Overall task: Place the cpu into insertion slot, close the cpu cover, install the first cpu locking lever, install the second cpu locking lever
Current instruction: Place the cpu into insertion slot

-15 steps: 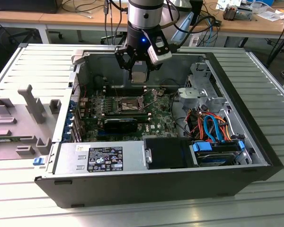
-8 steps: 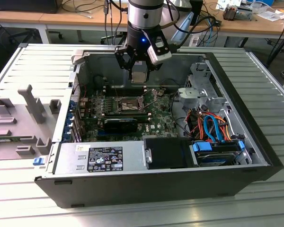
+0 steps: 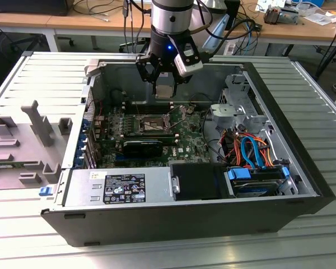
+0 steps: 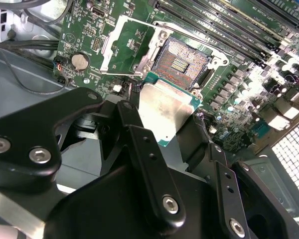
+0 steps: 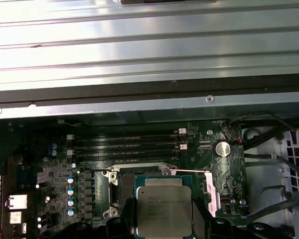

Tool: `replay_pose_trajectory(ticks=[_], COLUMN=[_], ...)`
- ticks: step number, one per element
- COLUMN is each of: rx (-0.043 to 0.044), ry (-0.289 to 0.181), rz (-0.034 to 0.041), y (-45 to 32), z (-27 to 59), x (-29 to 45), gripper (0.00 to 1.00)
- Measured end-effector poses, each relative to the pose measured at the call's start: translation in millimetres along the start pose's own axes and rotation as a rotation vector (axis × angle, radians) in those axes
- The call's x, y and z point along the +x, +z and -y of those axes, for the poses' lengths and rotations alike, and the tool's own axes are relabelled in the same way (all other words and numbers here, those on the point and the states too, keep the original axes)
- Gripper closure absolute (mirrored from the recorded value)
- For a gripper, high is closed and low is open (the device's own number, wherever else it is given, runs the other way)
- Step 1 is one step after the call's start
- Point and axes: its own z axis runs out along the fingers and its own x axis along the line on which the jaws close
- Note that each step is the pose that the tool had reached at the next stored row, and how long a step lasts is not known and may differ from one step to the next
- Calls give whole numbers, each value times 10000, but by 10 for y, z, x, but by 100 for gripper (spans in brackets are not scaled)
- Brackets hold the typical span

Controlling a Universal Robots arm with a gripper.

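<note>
Bench [image 3: 316,106], open PC case [image 3: 157,221]: gripper [image 3: 164,91] clamps cpu [image 4: 164,112] above insertion slot [image 4: 182,62]; second wrist view: cpu cover [image 4: 127,45] open.

From here I see my claw [image 4: 165,130] gripping the cpu [image 4: 164,107] by its edges, silvery top showing, just beside the open insertion slot [image 4: 182,62] — the cpu cover [image 4: 108,47] is flipped back beyond it.

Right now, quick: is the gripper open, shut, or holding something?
The gripper is shut on the cpu, held in the air; the insertion slot is empty.
</note>
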Motion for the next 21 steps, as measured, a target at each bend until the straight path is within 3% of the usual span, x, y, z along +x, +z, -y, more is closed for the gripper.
replay_pose_trajectory(ticks=[21], rx=[-2], ry=[159], rz=[14], y=[1], z=[0], x=[0], gripper=[46])
